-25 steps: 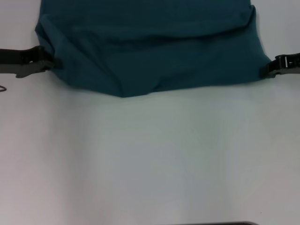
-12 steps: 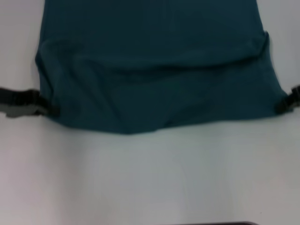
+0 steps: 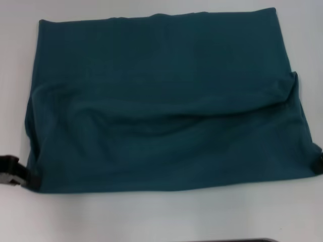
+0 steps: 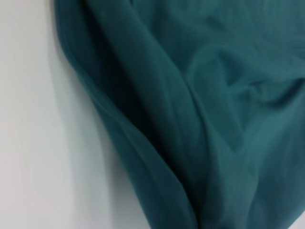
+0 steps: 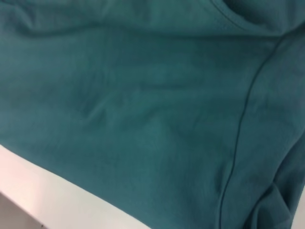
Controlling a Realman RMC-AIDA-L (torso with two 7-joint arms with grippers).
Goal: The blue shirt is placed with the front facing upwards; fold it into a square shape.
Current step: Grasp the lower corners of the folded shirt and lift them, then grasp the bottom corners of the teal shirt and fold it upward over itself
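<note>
The blue shirt [image 3: 161,101] lies as a wide teal rectangle, plain side up, filling most of the head view. A soft ridge crosses its middle. No lettering or collar shows. My left gripper [image 3: 24,177] sits at the shirt's near left corner, shut on the fabric's edge. At the near right corner my right gripper [image 3: 318,164] is mostly cut off by the frame edge and also holds the cloth. In the left wrist view the blue shirt [image 4: 214,119] hangs in loose folds. The right wrist view shows the blue shirt [image 5: 143,95] smooth, with a stitched seam [image 5: 238,133].
The white table [image 3: 161,217] shows as a bare strip in front of the shirt and along both sides. A dark edge [image 3: 237,240] peeks in at the bottom of the head view. White table surface [image 4: 38,143] lies beside the hanging folds.
Both grippers have moved toward me with the shirt's near edge, drawing the whole shirt along over the table. The shirt's far edge has come into view.
</note>
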